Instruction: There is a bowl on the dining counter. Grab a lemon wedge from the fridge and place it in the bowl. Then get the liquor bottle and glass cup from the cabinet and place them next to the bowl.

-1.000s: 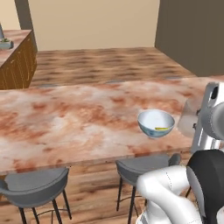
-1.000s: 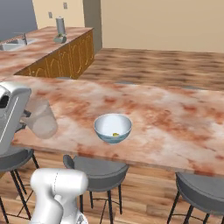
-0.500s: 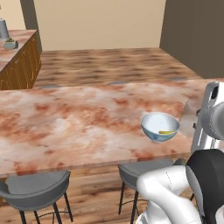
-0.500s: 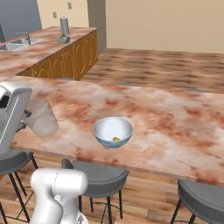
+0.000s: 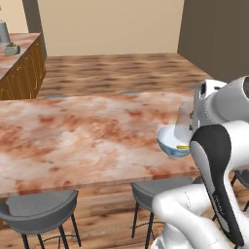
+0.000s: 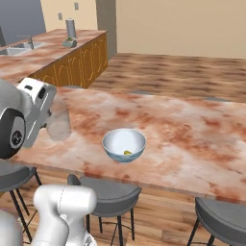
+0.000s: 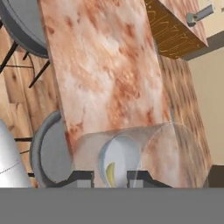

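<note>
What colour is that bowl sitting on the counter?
The bowl is white inside with a pale blue outer wall, with a yellow lemon wedge in it; the right base view shows it best.

Grey stools (image 6: 108,191) tucked under the marble counter (image 5: 73,141), wood floor (image 5: 116,73) beyond.

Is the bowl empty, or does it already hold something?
Not empty: a yellow lemon wedge lies at the bottom of the white bowl.

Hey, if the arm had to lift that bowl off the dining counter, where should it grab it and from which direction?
Probably the bowl's thin rim on the stool side, coming straight down, one finger inside and one outside. It sits upright and open, too wide for the gripper to span, with the lemon wedge low in the middle. The gripper now holds the glass cup.
</note>
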Controlling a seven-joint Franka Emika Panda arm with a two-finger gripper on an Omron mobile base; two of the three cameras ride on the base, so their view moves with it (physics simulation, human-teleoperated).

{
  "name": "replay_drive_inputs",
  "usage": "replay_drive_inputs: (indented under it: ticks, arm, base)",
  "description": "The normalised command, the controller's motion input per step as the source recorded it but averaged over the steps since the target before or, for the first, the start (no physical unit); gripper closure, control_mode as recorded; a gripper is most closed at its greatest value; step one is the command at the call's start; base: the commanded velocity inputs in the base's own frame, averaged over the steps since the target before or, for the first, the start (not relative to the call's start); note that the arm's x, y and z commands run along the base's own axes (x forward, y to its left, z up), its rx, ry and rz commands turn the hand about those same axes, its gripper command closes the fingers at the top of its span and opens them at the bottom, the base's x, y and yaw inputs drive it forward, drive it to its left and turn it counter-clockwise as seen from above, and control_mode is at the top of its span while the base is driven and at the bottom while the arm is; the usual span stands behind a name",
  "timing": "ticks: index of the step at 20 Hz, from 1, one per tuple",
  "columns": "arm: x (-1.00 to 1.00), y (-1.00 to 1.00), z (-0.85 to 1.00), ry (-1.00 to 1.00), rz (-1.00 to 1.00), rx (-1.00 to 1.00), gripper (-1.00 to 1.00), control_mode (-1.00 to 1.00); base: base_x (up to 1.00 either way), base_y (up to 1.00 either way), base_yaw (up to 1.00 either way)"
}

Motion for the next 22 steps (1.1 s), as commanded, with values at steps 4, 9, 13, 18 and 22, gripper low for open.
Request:
replay_drive_inputs:
  ticks: [4, 9, 13, 18, 22]
  arm:
    - [0.96, 0.53, -0.94, 0.06, 0.13, 0.0, 1.0, -1.0]
    - [0.8, 0.42, -0.87, 0.08, 0.02, 0.0, 1.0, -1.0]
    - [0.79, 0.01, -0.46, 0.17, -0.02, 0.0, 1.0, -1.0]
    - [0.79, 0.0, -0.24, 0.2, -0.03, 0.0, 1.0, -1.0]
    - [0.8, -0.03, -0.35, 0.15, 0.0, 0.0, 1.0, -1.0]
  base:
    - [0.0, 0.0, 0.0]
    - [0.0, 0.0, 0.0]
    - [0.0, 0.0, 0.0]
    - [0.0, 0.0, 0.0]
    - [0.0, 0.0, 0.0]
